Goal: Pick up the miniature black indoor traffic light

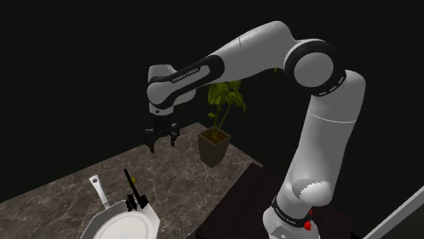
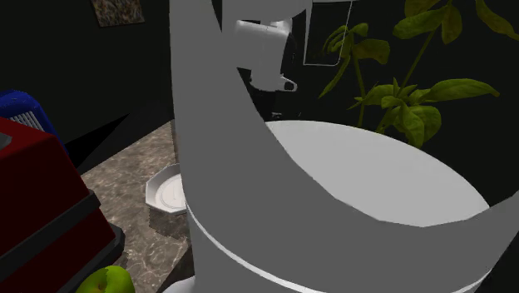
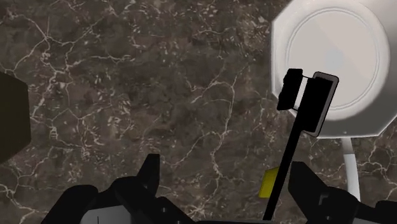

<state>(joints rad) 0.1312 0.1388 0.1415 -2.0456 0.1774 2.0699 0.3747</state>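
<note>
The jaws hang wide open and empty above the marble table (image 1: 61, 187), roughly over the miniature black traffic light (image 1: 136, 201). It seems to lie on its side near the shoulder view's lower left, though I cannot be sure it is flat. Its thin pole points back toward the arm, and its boxy head (image 3: 318, 105) sits against or over the rim of a white octagonal plate (image 3: 334, 51). In the wrist view the lower part of the pole runs between the two fingers, close to the right-hand one, so a straight descent from here could pin the pole under a fingertip. The pole is slim and probably slippery, and a grip that lands off its line could make it roll or squirt sideways. A grip far from the head could let the heavier end swing down as it lifts. Going for the head instead risks a finger striking the plate's rim and shoving or tipping the plate. A white handle (image 3: 351, 168) and a small yellow object (image 3: 270, 182) lie just beside the pole, and either could be nudged or caught in the closing jaws. The potted plant (image 1: 216, 139) stands near the arm's other side, so a wide swing could brush its leaves
</note>
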